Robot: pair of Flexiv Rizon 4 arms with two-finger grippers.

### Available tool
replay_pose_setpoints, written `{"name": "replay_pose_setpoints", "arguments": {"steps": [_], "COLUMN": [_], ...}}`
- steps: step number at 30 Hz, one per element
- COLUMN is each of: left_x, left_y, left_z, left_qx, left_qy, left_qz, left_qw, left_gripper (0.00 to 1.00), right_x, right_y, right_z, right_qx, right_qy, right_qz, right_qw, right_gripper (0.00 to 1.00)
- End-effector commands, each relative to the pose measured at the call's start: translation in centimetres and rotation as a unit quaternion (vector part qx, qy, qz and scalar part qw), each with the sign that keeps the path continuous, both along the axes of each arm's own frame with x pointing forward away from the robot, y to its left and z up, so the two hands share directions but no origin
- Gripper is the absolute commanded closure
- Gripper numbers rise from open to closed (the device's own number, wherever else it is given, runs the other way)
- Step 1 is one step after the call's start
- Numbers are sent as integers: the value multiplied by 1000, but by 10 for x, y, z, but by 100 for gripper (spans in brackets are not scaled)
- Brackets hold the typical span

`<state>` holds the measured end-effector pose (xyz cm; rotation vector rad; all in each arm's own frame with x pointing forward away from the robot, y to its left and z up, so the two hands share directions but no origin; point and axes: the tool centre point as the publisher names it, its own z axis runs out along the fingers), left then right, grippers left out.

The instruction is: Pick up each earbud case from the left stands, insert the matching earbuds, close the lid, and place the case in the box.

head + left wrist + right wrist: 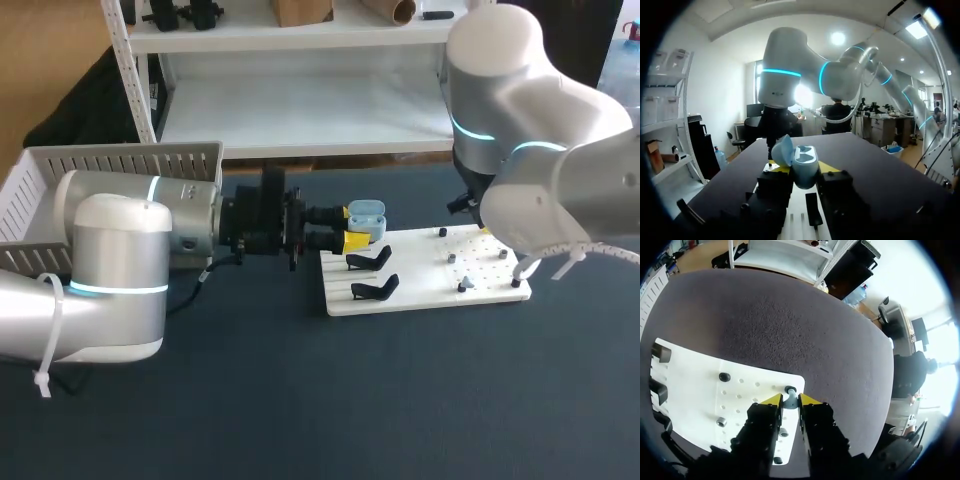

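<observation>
The left gripper (804, 172) holds the open pale-blue plastic case (802, 157) tight; next, I think, the right gripper (790, 400) (grip unclear) lifts the small grey earbud (790, 389).

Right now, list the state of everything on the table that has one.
earbud case: lid open, held in the air.
left gripper: shut on the earbud case.
black stands: both empty.
right gripper: at an earbud on the board, grip unclear.
</observation>
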<state>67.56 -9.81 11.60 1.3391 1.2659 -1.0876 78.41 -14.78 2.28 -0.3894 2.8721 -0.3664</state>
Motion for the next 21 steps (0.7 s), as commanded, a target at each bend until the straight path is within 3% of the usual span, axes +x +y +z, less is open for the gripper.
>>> {"name": "replay_pose_setpoints", "arguments": {"steps": [1,9,21], "left_x": [-1,-1,-1], "left_y": [0,0,0], "left_z": [-1,-1,-1], "left_qx": [-2,-2,-2], "left_qy": [-1,-1,-1], "left_qz": [2,2,2], "left_qw": [1000,1000,1000], "left_gripper": [100,100,100], "right_x": [1,-8,-55], "right_y": [3,9,18], "right_z": [0,20,74], "right_qx": [-2,-12,-11], "right_qy": [0,-9,1], "right_qz": [0,8,7], "right_qw": [1000,1000,1000], "right_gripper": [100,100,100]}}
